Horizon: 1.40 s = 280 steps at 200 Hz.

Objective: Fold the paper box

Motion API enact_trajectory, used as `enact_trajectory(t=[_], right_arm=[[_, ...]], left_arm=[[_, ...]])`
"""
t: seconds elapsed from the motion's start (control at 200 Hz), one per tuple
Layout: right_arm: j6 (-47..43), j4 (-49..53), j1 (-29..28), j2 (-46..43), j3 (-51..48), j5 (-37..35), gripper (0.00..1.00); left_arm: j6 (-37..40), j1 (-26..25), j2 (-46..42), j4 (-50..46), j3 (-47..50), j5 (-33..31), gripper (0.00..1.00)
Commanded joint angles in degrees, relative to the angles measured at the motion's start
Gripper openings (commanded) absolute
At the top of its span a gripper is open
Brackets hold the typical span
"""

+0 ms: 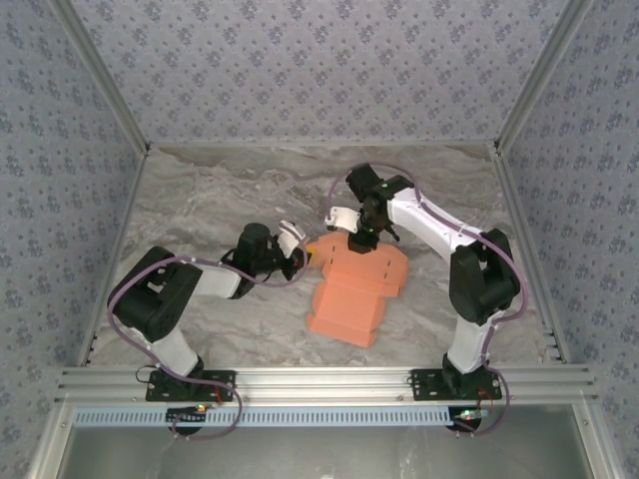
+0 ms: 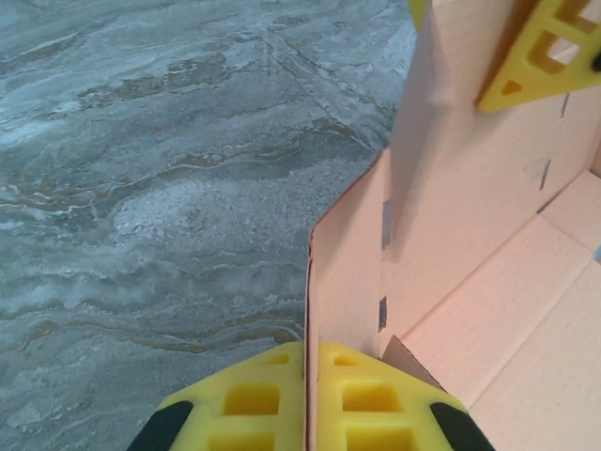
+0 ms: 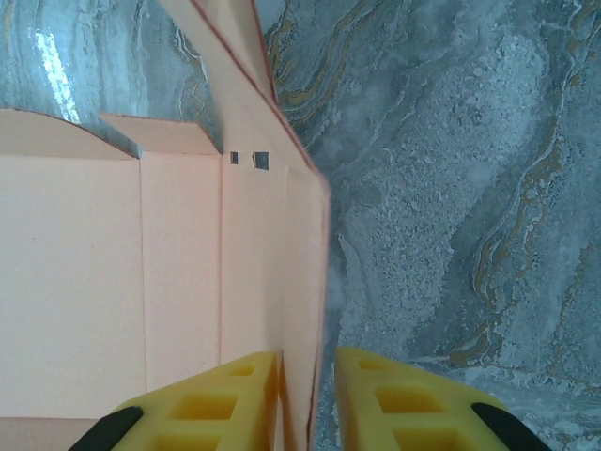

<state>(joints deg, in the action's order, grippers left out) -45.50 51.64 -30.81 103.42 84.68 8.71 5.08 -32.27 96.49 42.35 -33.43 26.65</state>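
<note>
Paper box [image 1: 351,287] in the worktop [image 1: 200,200] middle is only partly folded: left jaws pinch one raised wall, right jaws sit loose around another.

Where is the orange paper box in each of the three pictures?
Top external: the paper box lies in the middle of the table.
Left wrist: the box fills the right side, with one upright flap pinched in the left gripper at the bottom.
Right wrist: the box covers the left side, with a flap edge between the fingers of the right gripper.
Shared landmark: the grey marbled table beside the box.
</note>
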Motion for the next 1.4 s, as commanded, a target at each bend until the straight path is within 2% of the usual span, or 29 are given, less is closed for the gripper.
enact_trajectory(t=[0.0, 0.305, 0.4, 0.49, 0.585, 0.615, 0.65, 0.735, 0.77, 0.805, 0.844, 0.894, 0.939, 0.994, 1.054, 1.104, 1.259, 1.394], right_arm=[[-0.6, -0.2, -0.5, -3.5, -1.2, -1.1, 0.24], [-2.4, -5.8, -2.5, -7.9, -6.4, -4.1, 0.2], [0.4, -8.8, -2.1, -9.3, -7.3, -4.1, 0.25], [7.9, -7.6, 0.1, -10.3, -3.7, 1.4, 0.33], [21.7, -11.7, 0.8, -13.6, -3.4, 3.1, 0.37], [26.0, -13.9, 0.8, -15.1, -3.9, 3.2, 0.42], [34.9, -17.8, 0.8, -16.9, -5.0, 2.4, 0.55], [59.7, -30.1, 1.3, -22.7, -10.4, -1.3, 0.56], [70.7, -32.8, 1.3, -24.6, -13.2, -4.8, 0.63], [82.5, -30.4, 1.3, -25.4, -14.0, -8.3, 0.66], [96.4, -24.4, 1.4, -25.3, -13.6, -12.8, 0.63], [112.1, -18.1, 1.1, -24.3, -13.6, -15.1, 0.6], [123.1, -16.1, 0.7, -23.3, -15.1, -13.4, 0.59], [133.0, -18.9, 0.6, -22.1, -19.0, -7.1, 0.61], [138.5, -26.2, -0.1, -20.6, -22.4, -0.9, 0.62], [141.5, -29.4, -0.7, -19.1, -23.2, 1.6, 0.64], [142.5, -25.8, -1.2, -14.8, -17.0, 1.9, 0.67], [142.7, -25.5, -1.2, -15.0, -14.2, 0.6, 0.68]], left_arm=[[-1.3, 0.0, -1.3, 2.7, -0.1, -1.3, 0.0], [-7.2, -0.1, -1.1, 6.2, 2.6, -6.5, 0.0], [-9.0, 0.0, -1.4, 6.9, 3.5, -9.2, 0.0], [-12.0, -0.1, -2.0, 9.0, 5.0, -12.1, 0.0], [-13.7, -0.5, -2.4, 9.1, 5.4, -14.1, 0.0], [-14.0, -0.8, -2.6, 9.3, 5.6, -15.3, 0.0], [-14.4, -1.4, -2.9, 9.7, 6.0, -16.6, 0.0], [-15.8, -2.3, -3.7, 9.6, 6.5, -20.1, 0.0], [-16.6, -2.4, -4.1, 9.2, 6.5, -21.4, 0.0], [-17.2, -2.6, -4.4, 9.1, 6.7, -22.4, 0.0], [-17.7, -2.8, -5.0, 9.1, 6.8, -23.6, 0.0], [-17.9, -3.3, -5.9, 9.0, 7.1, -25.3, 0.0], [-17.9, -3.8, -6.7, 8.9, 7.2, -26.2, 0.0], [-17.6, -4.6, -7.5, 8.6, 7.2, -27.1, 0.0], [-16.9, -5.4, -8.0, 8.3, 7.2, -27.7, 0.0], [-16.3, -5.9, -8.0, 8.3, 7.2, -28.2, 0.0], [-17.2, -6.8, -6.5, 10.3, 8.3, -29.9, 0.0], [-16.9, -7.5, -5.7, 10.5, 8.6, -31.6, 0.0]])
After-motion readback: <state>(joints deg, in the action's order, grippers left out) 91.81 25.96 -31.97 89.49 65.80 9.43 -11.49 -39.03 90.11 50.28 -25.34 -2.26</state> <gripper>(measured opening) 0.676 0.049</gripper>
